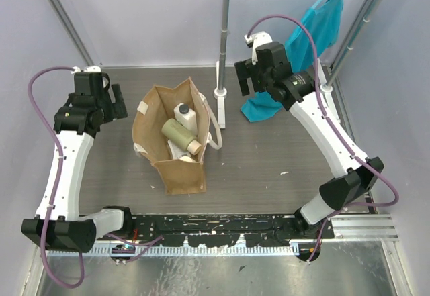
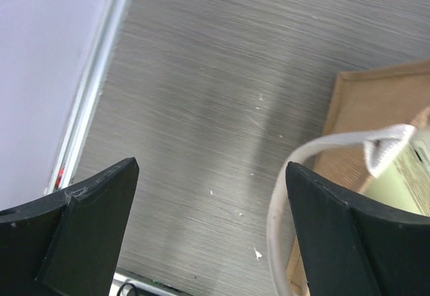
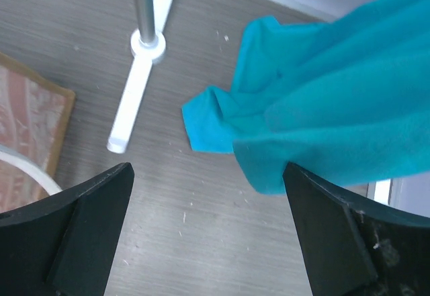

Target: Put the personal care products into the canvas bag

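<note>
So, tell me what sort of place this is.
Probably a robotics lab test cell, not a home: left arm and right arm bolted to a rail along a grey table, plus staged props, a canvas bag and a teal garment hung on a rack.

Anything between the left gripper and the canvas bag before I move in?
Nothing visible. Only table lies between the open left gripper and the canvas bag. In the left wrist view the bag's whitish strap loops close beside one finger.

Tan-brown canvas bag (image 1: 181, 175) with whitish straps (image 1: 216, 132); inside, an olive-green bottle (image 1: 177, 133) and a white bottle (image 1: 187, 117). At two o'clock, teal cloth (image 1: 316, 27); worktop (image 1: 269, 155) streaked grey.
</note>
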